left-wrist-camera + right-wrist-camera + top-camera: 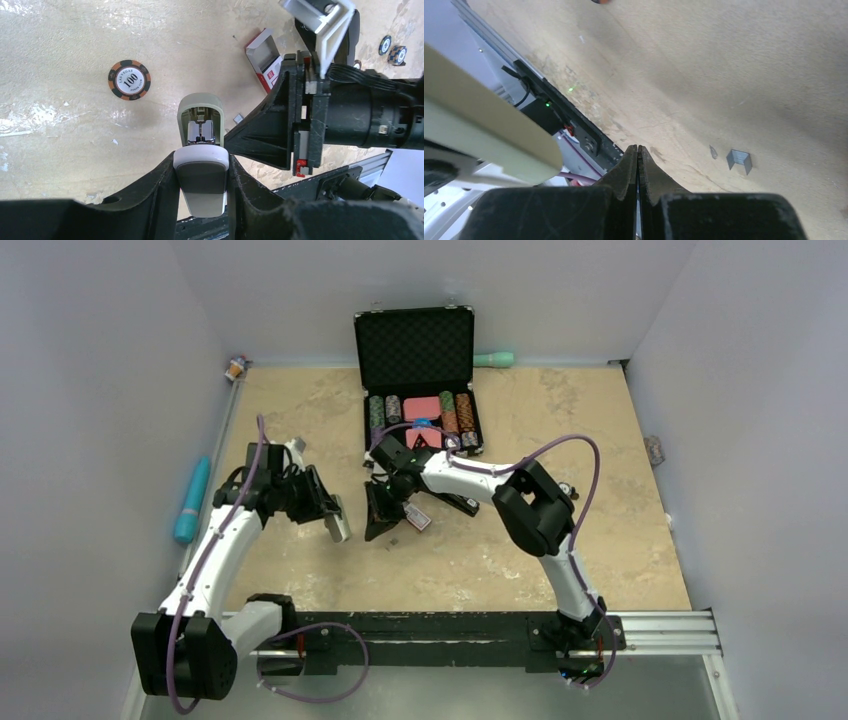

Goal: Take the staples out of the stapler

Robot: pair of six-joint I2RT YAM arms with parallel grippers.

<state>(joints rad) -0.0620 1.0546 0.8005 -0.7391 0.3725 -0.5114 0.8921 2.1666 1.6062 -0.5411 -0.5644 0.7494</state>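
My left gripper (201, 161) is shut on the stapler (200, 117), a pale grey-green bar held above the table with its cover swung open and the metal magazine showing. From overhead the stapler (339, 524) sticks out of the left gripper (328, 508). A short silver strip of staples (739, 161) lies on the table, also seen as staples (238, 118) beside the stapler's open end. My right gripper (638, 148) is shut with nothing in it. Its black fingers (265, 132) point at the stapler, tips just to its right. The right gripper (378, 525) hovers mid-table.
A small red-and-white staple box (265, 60) lies open just to the right of the right gripper. One poker chip (129, 80) rests on the table to the left. An open black case (416, 350) of chips stands at the back. A teal tube (192, 500) lies past the left edge.
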